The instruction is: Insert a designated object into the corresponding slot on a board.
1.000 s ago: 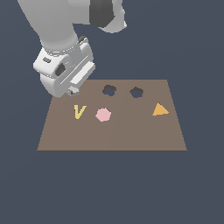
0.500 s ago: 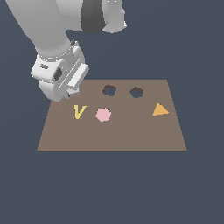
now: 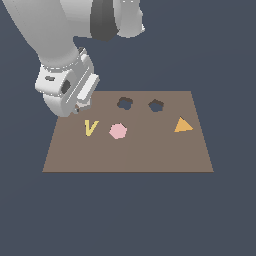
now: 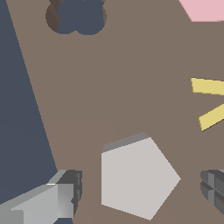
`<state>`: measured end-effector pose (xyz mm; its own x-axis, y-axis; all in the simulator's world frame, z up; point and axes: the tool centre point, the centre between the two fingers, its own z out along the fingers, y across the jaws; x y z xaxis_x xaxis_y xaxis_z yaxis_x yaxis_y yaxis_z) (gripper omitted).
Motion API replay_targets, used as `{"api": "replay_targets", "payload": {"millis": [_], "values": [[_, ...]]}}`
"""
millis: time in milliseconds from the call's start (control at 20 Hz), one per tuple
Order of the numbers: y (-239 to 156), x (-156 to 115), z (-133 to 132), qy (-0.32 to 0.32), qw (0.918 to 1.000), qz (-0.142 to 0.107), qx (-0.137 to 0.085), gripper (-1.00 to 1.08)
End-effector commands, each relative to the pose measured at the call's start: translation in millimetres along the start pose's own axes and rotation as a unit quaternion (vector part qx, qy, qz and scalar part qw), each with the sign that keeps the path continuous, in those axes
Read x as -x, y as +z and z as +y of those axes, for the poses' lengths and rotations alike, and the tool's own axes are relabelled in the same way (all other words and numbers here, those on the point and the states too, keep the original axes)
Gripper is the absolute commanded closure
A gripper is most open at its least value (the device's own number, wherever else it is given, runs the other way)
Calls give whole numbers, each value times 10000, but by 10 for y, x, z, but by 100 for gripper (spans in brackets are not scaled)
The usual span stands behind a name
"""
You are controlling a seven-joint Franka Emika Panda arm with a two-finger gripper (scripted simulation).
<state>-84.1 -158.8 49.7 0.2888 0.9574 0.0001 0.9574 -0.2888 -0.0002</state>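
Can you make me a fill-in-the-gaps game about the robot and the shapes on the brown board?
1. The grey block sits between the pincer's two ____.
2. The board has ____ dark holes.
3. The hexagon is coloured ____.
4. The orange piece is shaped like a ____.

Missing words: fingers; two; pink; triangle

Arm (image 3: pixel 65 90) over board (image 3: pixel 150 155) far corner, exterior view's left; yellow V (image 3: pixel 90 127), pink hexagon (image 3: pixel 118 131) nearby.
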Motion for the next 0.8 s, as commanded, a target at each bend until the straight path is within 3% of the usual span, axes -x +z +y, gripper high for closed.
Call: {"api": "replay_targets", "payload": {"millis": [0, 600, 650, 750], "values": [[-3, -5, 2, 3, 10000, 0, 1, -92], [198, -7, -2, 1, 10000, 0, 1, -92], [198, -7, -2, 1, 10000, 0, 1, 108], [198, -7, -2, 1, 10000, 0, 1, 108]]}}
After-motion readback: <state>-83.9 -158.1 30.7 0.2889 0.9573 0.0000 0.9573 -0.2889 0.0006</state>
